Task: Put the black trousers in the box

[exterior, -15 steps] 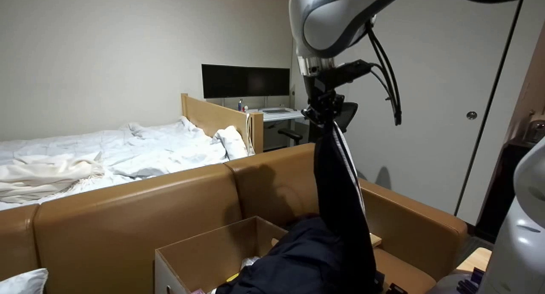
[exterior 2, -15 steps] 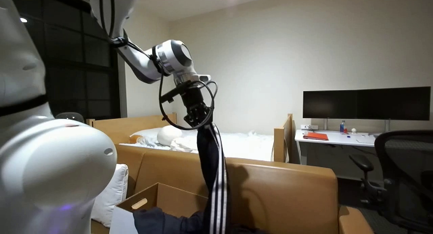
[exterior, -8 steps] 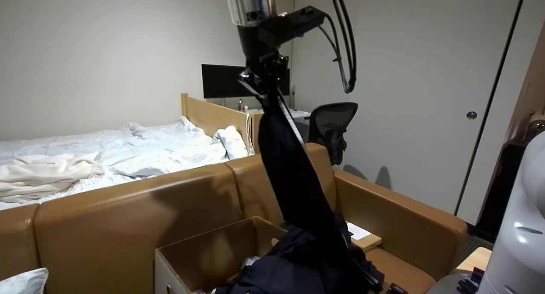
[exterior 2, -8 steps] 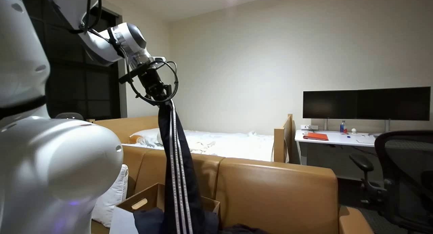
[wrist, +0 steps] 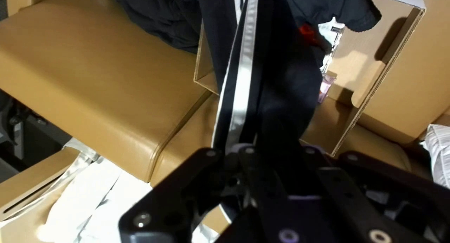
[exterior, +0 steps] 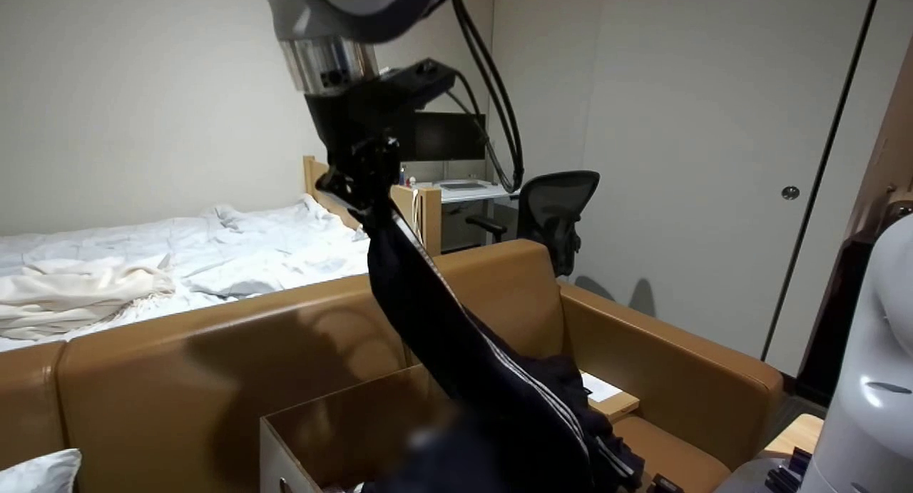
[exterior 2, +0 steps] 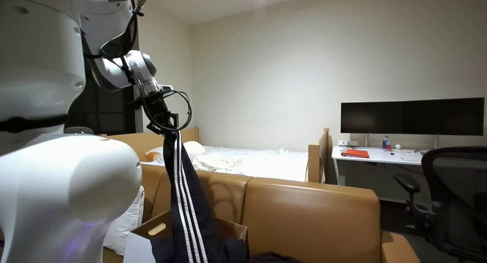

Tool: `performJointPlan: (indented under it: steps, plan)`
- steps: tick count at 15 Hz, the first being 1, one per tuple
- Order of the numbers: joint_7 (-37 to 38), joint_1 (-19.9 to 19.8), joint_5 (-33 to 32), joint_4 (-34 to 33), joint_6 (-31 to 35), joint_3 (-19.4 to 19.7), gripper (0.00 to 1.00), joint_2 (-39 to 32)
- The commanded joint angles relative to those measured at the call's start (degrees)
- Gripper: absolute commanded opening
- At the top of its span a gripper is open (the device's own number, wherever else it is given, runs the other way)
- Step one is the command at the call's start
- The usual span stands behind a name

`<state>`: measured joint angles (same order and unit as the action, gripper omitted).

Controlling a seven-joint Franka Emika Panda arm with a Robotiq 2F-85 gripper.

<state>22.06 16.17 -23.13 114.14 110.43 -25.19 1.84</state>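
Note:
My gripper [exterior: 374, 218] is shut on one end of the black trousers [exterior: 463, 350] with white side stripes, high above the sofa. The trousers hang down in both exterior views [exterior 2: 192, 221], slanting across the cardboard box [exterior: 342, 422] in an exterior view. The box's white outer wall also shows [exterior 2: 137, 249]. In the wrist view, the cloth [wrist: 291, 84] runs between the fingers [wrist: 269, 149], over the open box [wrist: 381, 74]. More dark cloth lies over the box edge and on the sofa beside it [wrist: 168, 21]. Whether it is all one garment I cannot tell.
The box stands on a brown leather sofa [exterior 2: 308, 217]. A pink packet [wrist: 327, 86] lies in the box. A wooden board with a white sheet [exterior: 610, 397] lies by the sofa arm. A white pillow [exterior 2: 127, 225] is beside the box. A bed [exterior: 235, 257] stands behind the sofa.
My gripper has moved left in both exterior views, first rising, then lowering. The trousers have swung left with it and now slant across the box, with more white stripe showing.

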Motion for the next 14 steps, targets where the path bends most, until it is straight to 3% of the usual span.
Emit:
performJointPlan:
  steps: [1, 4, 9, 14]
  plan:
    - [-4.5, -0.1, 0.4, 1.6, 6.5, 4.1, 0.03, -7.1]
    - [-9.6, -1.4, 4.2, 4.2, 12.2, 8.2, 0.03, -14.1]
    - [-15.5, -3.8, 9.3, 7.5, 16.2, 14.4, 0.03, -26.8]
    - [-17.5, -5.3, 10.9, 7.3, 15.7, 17.9, 0.03, -35.8]
